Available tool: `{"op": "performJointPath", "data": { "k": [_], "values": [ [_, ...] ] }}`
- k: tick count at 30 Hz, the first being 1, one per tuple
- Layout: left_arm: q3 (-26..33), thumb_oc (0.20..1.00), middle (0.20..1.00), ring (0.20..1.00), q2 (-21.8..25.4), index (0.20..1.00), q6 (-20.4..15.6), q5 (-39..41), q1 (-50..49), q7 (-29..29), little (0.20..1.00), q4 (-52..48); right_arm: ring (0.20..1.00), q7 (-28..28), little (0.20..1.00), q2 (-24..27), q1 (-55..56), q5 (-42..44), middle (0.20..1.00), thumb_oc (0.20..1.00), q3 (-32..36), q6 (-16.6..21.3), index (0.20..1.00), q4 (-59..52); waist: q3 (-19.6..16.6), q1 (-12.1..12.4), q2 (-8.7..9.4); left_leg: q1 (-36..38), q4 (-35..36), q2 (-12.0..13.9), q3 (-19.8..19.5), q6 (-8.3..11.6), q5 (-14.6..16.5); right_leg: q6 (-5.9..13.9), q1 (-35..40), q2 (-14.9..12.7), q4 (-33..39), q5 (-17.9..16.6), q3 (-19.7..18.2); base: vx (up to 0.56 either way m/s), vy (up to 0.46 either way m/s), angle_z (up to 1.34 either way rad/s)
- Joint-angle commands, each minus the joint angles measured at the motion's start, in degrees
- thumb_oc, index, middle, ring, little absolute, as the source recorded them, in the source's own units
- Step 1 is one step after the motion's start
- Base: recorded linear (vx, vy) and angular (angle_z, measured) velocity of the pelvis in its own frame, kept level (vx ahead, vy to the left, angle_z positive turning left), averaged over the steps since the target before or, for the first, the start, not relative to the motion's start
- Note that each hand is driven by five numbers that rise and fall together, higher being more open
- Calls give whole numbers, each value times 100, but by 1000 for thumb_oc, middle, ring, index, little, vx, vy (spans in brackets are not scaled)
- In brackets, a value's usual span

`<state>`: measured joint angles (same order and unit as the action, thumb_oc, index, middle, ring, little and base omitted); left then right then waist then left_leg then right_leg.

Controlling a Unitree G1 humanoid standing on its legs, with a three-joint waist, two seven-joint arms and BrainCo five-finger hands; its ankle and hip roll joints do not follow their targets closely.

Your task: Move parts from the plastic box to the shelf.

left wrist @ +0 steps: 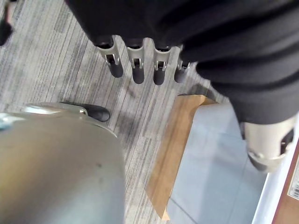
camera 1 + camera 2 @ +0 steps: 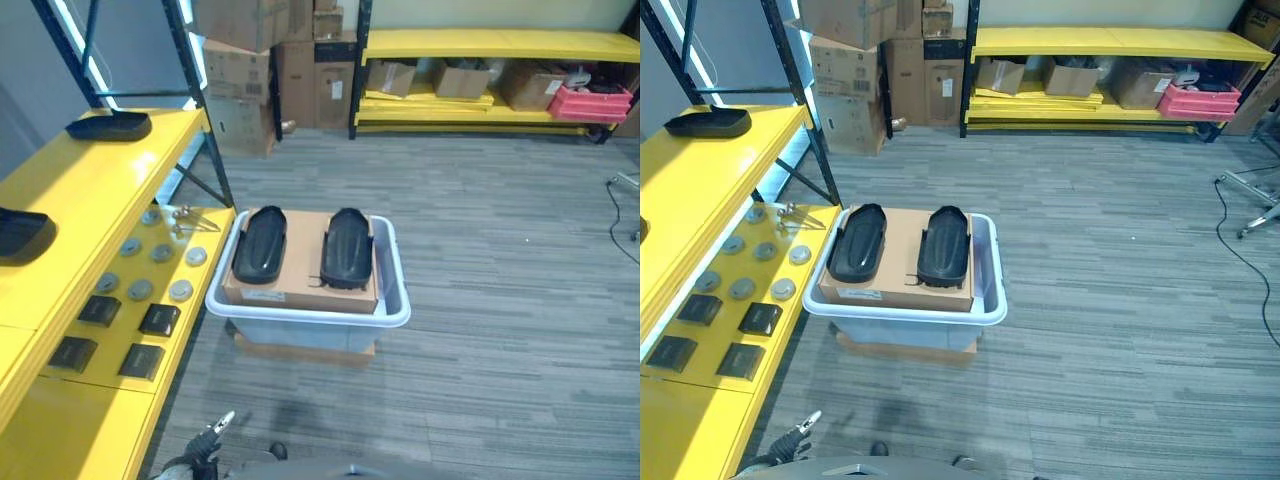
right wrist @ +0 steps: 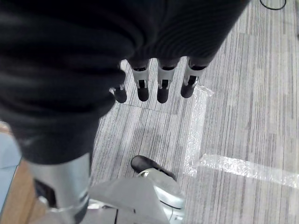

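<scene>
Both the left hand [image 1: 140, 65] and right hand [image 3: 159, 84] hang relaxed, empty; box [image 2: 396, 300] bottom hidden by cardboard [image 2: 300, 280].

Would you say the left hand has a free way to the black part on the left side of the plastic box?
Probably yes: the left hand hangs empty, and the left black part lies uncovered atop the cardboard in the plastic box.

My pale blue-grey plastic box [image 2: 396, 290] holds two glossy black parts [image 2: 261, 243] on brown cardboard [image 2: 300, 280]. My shelf [image 2: 90, 200] is bright yellow; the floor [image 2: 500, 300] is grey, finely striped.
</scene>
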<state>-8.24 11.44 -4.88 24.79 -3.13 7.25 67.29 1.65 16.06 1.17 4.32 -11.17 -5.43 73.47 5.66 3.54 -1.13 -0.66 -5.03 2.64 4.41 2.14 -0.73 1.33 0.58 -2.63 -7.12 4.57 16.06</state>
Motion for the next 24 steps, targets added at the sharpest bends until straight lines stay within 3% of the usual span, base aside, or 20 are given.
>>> {"op": "performJointPath", "data": {
  "k": [1,2,4,5,7,8,9,10,14,16,18,19,20,21,22,23,24],
  "values": [
    [395,1000,1000,1000,17,1000,-149,328,253,-178,1000,114,1000,-24,1000,36,-77,52,1000,1000,-78,-89,1000,134,347,95,342,-610,-1565,93,-127,109,12,382,419,-239,713,-625,-327,2,-138,30],
    [513,1000,1000,1000,6,1000,-145,286,232,-148,1000,109,1000,-21,1000,89,-60,58,1000,1000,-54,-111,1000,135,462,108,343,-1018,-2255,66,-327,142,-253,297,447,-170,674,-625,-418,35,-93,30],
    [594,1000,1000,1000,12,1000,-155,168,226,-56,1000,96,1000,-19,1000,138,-17,24,1000,1000,1,-131,1000,155,574,129,309,-1285,-2413,-5,-363,162,-430,261,497,-104,654,-618,-476,89,-24,5],
    [603,1000,1000,1000,13,1000,-165,132,242,-44,1000,109,1000,-31,1000,184,-4,11,1000,1000,37,-110,1000,229,624,159,210,-1308,-1766,-14,-209,199,-570,289,554,-30,648,-567,-455,170,63,1],
    [587,1000,1000,1000,5,1000,-152,195,230,-106,1000,100,1000,-20,1000,202,-1,-45,1000,1000,86,-65,1000,291,637,188,144,-1247,-1167,-28,-51,195,-644,323,611,-16,641,-531,-405,204,104,21],
    [582,1000,1000,1000,5,1000,-131,198,220,-157,1000,88,1000,6,1000,209,16,-79,1000,1000,119,-39,1000,304,631,204,77,-1252,-725,-5,20,231,-872,334,660,19,649,-515,-373,322,169,14],
    [602,1000,1000,1000,23,1000,-116,128,222,-197,1000,165,1000,43,1000,230,73,-96,1000,1000,162,-1,1000,280,618,240,-4,-1423,-352,65,45,313,-1306,314,773,74,631,-459,-336,410,225,14],
    [679,1000,1000,1000,20,1000,-188,107,233,-224,1000,285,1000,82,1000,221,16,-38,1000,1000,137,37,1000,293,531,304,61,-1324,-151,-5,148,207,-962,366,807,-41,554,-368,-278,327,178,15],
    [716,1000,1000,1000,29,1000,-325,155,206,-166,1000,300,1000,112,1000,161,-44,15,1000,1000,118,73,1000,330,469,394,139,-1192,-175,-98,126,53,-634,450,862,-196,475,-283,-268,190,90,-44],
    [652,1000,1000,1000,88,1000,-341,63,237,-104,1000,173,1000,80,1000,72,-23,90,1000,1000,221,353,1000,404,395,511,152,-993,-214,-205,29,-67,-329,533,1022,-393,310,-85,-125,278,122,-61],
    [488,1000,1000,1000,160,1000,-262,-107,308,-77,1000,108,1000,184,1000,-19,-74,454,1000,1000,280,529,1000,421,243,569,133,-826,-27,-420,-188,-272,-267,630,1016,-519,-56,25,-199,310,219,-6],
    [388,1000,1000,1000,203,1000,-262,-147,301,-50,1000,36,1000,210,1000,-24,-131,522,1000,1000,380,578,1000,340,238,486,54,-649,117,-570,-266,-491,-215,844,400,-774,-1222,-438,-417,297,355,6],
    [265,1000,1000,1000,219,1000,-304,21,294,-69,1000,23,1000,193,1000,22,-174,491,1000,1000,433,639,1000,273,309,351,-131,-401,286,-576,-355,-609,-191,819,-253,-834,-2198,-738,-662,148,269,-10],
    [189,1000,1000,1000,234,1000,-301,122,307,-126,1000,-12,1000,207,1000,29,-207,527,1000,1000,420,639,1000,193,365,289,-201,-293,332,-578,-374,-618,-185,778,-631,-860,-2286,-874,-688,91,13,11],
    [149,1000,1000,1000,313,1000,-200,276,373,-140,1000,-140,1000,213,1000,18,-258,632,1000,1000,348,596,1000,21,458,249,-193,-192,349,-624,-397,-562,-124,736,-890,-902,-1604,-912,-563,70,-272,23],
    [232,1000,1000,1000,409,1000,-186,247,376,-137,1000,-172,1000,209,1000,-53,-269,598,1000,1000,340,648,1000,-81,565,214,-96,-151,224,-631,-439,-548,57,830,-1018,-946,-1069,-1276,-655,51,-328,38],
    [241,1000,1000,1000,419,1000,-192,264,371,-151,1000,-178,1000,201,1000,-57,-281,582,1000,1000,336,643,1000,-100,574,220,-103,-148,230,-590,-423,-535,43,821,-1021,-936,-1070,-1248,-667,52,-343,48]
  ]
}}
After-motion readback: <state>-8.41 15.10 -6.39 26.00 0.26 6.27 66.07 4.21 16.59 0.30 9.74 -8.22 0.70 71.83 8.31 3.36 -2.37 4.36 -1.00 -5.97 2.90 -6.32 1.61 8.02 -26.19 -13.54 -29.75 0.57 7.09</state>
